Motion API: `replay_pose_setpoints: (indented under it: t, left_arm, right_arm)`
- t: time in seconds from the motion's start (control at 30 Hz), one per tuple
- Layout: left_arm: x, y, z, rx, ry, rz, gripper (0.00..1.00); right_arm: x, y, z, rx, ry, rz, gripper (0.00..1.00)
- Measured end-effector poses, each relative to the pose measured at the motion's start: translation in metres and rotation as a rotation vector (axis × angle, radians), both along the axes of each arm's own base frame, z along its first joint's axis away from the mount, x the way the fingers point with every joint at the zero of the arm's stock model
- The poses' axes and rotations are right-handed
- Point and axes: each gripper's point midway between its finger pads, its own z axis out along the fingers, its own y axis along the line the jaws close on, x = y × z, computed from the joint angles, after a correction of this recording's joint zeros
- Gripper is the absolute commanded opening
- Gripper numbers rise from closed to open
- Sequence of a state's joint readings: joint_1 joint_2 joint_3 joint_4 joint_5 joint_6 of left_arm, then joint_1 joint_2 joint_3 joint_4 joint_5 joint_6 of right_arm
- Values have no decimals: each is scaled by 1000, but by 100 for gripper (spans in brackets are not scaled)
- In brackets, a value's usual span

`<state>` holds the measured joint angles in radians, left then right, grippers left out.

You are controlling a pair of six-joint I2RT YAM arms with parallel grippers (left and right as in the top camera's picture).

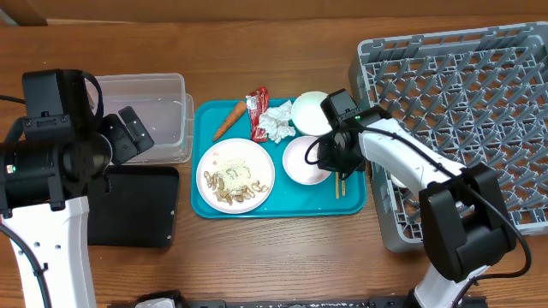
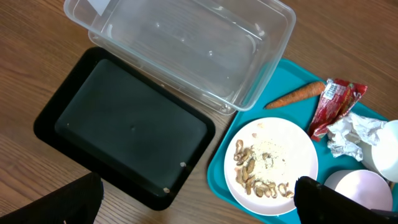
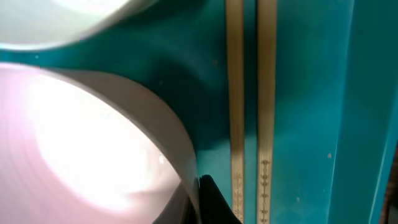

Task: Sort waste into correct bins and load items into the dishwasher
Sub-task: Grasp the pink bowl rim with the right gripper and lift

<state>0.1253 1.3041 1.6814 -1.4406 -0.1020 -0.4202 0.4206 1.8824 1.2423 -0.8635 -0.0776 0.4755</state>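
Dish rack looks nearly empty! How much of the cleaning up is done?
Little yet: the grey rack holds one white dish; the clear tub and black tray look empty. The right gripper is down at a bowl beside the chopsticks. Carrot, wrapper, tissue, scraps and the other dishes all wait on the teal tray.

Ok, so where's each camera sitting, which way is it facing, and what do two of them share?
Overhead: above the table, looking straight down on the teal tray, rack, left arm and right arm.
Left wrist: on the left arm, looking down at the black tray, tub and plate; its fingers fill the bottom corners.
Right wrist: close above the teal tray, facing the chopsticks and a bowl; both fingers show at the bottom.
Shared: overhead and left wrist both show plate and tub.
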Motion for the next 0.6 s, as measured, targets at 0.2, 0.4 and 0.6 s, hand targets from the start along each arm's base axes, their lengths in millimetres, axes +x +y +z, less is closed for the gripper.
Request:
replay_pose_setpoints:
  t: [0.2, 0.4, 0.6]
  left_arm:
    - [0, 0, 0, 0, 0, 0, 100]
    - [0, 0, 0, 0, -1, 0, 100]
    - [0, 0, 0, 0, 0, 0, 100]
  right_arm:
    - [-9, -5, 4, -24, 40, 10, 4]
    - [-7, -14, 48, -68, -3, 56, 4]
    - [24, -58, 155, -235, -366, -51, 4]
